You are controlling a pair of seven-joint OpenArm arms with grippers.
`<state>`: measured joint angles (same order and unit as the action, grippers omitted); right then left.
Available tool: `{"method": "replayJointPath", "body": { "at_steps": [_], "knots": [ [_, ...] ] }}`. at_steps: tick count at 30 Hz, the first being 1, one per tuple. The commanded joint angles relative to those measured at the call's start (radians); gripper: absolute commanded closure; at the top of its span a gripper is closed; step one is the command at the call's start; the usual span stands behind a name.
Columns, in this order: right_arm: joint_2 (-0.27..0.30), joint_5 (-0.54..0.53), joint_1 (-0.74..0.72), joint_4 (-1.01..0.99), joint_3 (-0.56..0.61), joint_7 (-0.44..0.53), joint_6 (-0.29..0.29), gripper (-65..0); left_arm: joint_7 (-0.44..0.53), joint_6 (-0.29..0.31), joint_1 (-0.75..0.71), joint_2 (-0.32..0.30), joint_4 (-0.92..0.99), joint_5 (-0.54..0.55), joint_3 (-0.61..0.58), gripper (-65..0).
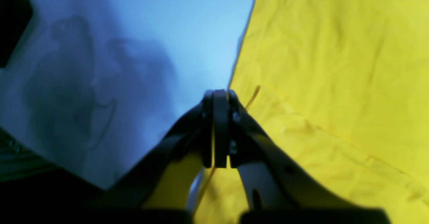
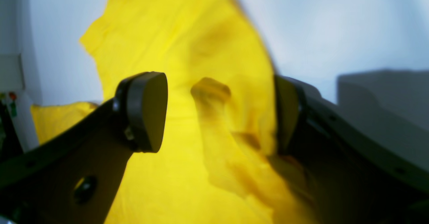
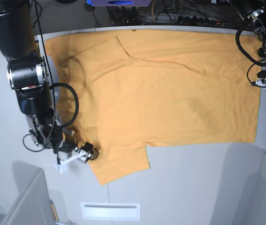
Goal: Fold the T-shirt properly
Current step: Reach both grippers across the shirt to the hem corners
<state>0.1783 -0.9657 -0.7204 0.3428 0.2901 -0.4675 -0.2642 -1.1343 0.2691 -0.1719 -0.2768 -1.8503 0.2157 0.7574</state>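
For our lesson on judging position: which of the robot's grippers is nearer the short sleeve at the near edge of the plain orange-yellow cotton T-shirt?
Right. The right gripper sits at that sleeve, fingers open; the left gripper is shut on the T-shirt's opposite edge.

no readable text, labels, brands or numbers anywhere

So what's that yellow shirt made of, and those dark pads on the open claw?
The T-shirt looks like thin, soft, matte woven or knit cloth, probably cotton: it lies limp with fine wrinkles. The pads on the right gripper look like smooth dark rubber or plastic with a dull sheen; which one is hard to say.
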Motion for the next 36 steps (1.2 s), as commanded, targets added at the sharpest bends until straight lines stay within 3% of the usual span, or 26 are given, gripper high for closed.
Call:
{"method": "replayJointPath", "body": {
  "at_steps": [1, 6, 8, 10, 12, 15, 19, 23, 28, 36],
  "knots": [
    [0.011, 0.015, -0.017, 0.0, 0.004, -0.026, 0.015, -43.2, 0.017, 0.002, 0.007, -0.017, -0.015, 0.004, -0.003, 0.0],
    [0.01, 0.017, -0.017, -0.004, 0.008, 0.029, 0.016, -43.1, 0.018, 0.002, 0.007, -0.017, -0.012, 0.004, -0.002, 0.0],
    [0.01, 0.017, -0.017, -0.004, 0.008, 0.048, 0.016, -42.6, 0.018, 0.002, 0.007, -0.017, -0.012, 0.004, -0.005, -11.0],
    [0.01, 0.017, -0.017, -0.004, 0.008, 0.065, 0.016, -37.7, 0.018, 0.002, 0.007, -0.017, -0.007, 0.004, -0.005, -28.5],
    [0.008, 0.017, -0.017, -0.004, 0.008, 0.08, 0.016, -29.7, 0.02, 0.002, 0.018, -0.019, 0.027, 0.004, -0.005, -46.4],
    [0.008, 0.017, -0.017, -0.004, 0.008, 0.105, 0.016, -16.8, 0.02, 0.002, 0.087, -0.046, 0.142, 0.003, -0.006, -65.0],
    [0.008, 0.017, -0.015, -0.004, 0.008, 0.114, 0.016, 0.0, 0.023, 0.002, 0.22, -0.101, 0.355, 0.004, -0.006, -65.0],
    [0.008, 0.017, -0.015, -0.004, 0.008, 0.108, 0.016, 0.0, 0.099, 0.002, 0.401, -0.166, 0.605, -0.006, -0.049, -65.0],
    [0.008, 0.017, -0.012, -0.004, 0.008, 0.108, 0.016, 0.0, 0.267, 0.002, 0.595, -0.252, 0.957, 0.003, -0.304, -65.0],
    [0.016, 0.017, -0.011, -0.004, 0.01, 0.106, 0.016, 0.0, 0.541, 0.002, 0.842, -0.281, 1.408, -0.008, -0.329, -65.0]
  ]
}}
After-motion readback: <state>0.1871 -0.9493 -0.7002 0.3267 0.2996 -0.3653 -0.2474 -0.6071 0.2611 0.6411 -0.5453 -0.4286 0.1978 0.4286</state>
